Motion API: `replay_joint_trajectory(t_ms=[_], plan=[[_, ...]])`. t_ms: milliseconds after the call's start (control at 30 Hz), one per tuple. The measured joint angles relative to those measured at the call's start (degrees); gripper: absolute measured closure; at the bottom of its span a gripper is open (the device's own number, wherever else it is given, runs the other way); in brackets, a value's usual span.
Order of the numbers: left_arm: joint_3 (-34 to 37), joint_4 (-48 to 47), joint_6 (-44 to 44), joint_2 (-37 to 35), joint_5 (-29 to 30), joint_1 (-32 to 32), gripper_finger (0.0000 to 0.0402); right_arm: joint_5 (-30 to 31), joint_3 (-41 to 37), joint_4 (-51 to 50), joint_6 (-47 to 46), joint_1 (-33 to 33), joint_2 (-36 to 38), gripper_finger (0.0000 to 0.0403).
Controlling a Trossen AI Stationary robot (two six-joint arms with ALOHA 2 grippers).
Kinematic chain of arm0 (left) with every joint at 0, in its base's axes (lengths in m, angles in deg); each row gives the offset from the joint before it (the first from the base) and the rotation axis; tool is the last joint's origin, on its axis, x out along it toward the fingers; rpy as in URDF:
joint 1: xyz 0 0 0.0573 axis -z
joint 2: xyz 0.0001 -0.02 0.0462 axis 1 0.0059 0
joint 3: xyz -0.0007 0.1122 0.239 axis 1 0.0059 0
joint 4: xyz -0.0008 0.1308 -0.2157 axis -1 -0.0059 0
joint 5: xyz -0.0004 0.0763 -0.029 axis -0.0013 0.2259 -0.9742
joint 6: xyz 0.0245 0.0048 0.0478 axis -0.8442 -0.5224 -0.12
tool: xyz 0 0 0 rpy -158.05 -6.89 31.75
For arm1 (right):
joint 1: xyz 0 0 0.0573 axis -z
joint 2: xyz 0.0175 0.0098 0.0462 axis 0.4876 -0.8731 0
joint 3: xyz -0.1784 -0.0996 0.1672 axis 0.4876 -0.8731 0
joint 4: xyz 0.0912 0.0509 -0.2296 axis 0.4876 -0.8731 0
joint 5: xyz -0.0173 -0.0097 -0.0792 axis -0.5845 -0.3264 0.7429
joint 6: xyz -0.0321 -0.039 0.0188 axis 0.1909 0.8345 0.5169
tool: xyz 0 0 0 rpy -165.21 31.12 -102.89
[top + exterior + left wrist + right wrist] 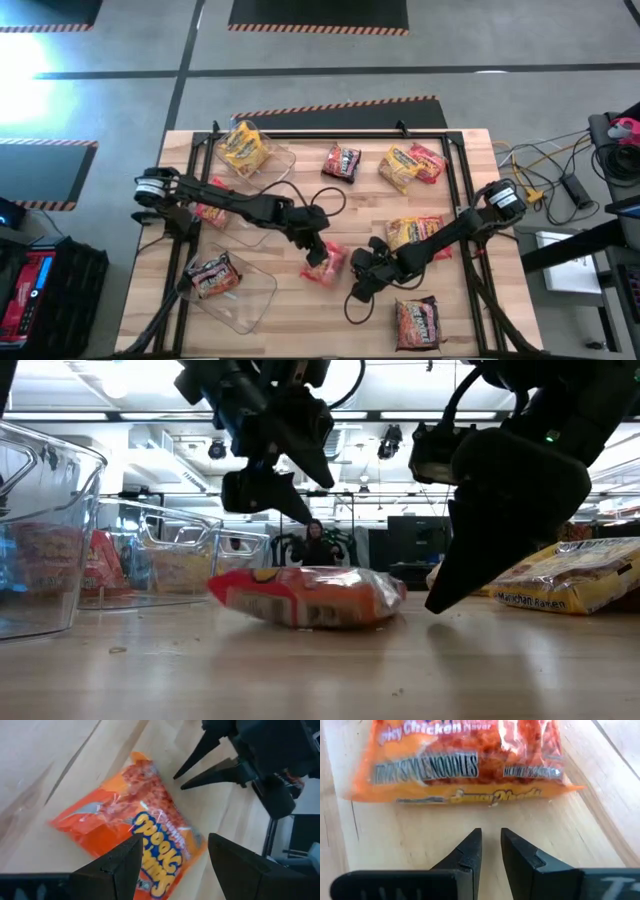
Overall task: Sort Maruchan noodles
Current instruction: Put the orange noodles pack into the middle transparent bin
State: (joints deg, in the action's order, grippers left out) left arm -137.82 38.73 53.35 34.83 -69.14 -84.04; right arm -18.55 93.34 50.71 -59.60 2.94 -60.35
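Note:
An orange-red Maruchan noodle packet (pixel 325 263) lies flat on the wooden table (pixel 300 320), near the middle of its front half. My left gripper (pixel 175 840) hangs open just above it, slanting down, one finger over each side of the packet (pixel 135 825) without touching it. In the low view its fingers (pixel 285 495) end clear above the packet (pixel 310 597). My right gripper (pixel 491 832) stands beside the packet's right end, pointing down at the bare table. Its fingers are drawn almost together with nothing between them.
Clear bins stand at the left: one with a yellow packet (pixel 245 150), one with a red packet (pixel 210 212), one with a dark packet (pixel 212 275). Loose packets lie at the far middle (pixel 342 162), far right (pixel 410 165), right (pixel 415 232) and near right (pixel 418 320).

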Motion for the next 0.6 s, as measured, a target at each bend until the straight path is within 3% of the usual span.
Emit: replay_joint_trajectory(t_ms=[267,600], plan=[[-3.9,-9.5,-4.4,-0.1,3.8,-0.7,0.0193,0.2,1.2,0.2,2.5,0.0,0.9,0.034],[-2.1,-11.5,-5.0,-0.3,4.0,-0.7,0.0193,1.6,4.5,5.8,11.2,0.2,1.5,0.034]])
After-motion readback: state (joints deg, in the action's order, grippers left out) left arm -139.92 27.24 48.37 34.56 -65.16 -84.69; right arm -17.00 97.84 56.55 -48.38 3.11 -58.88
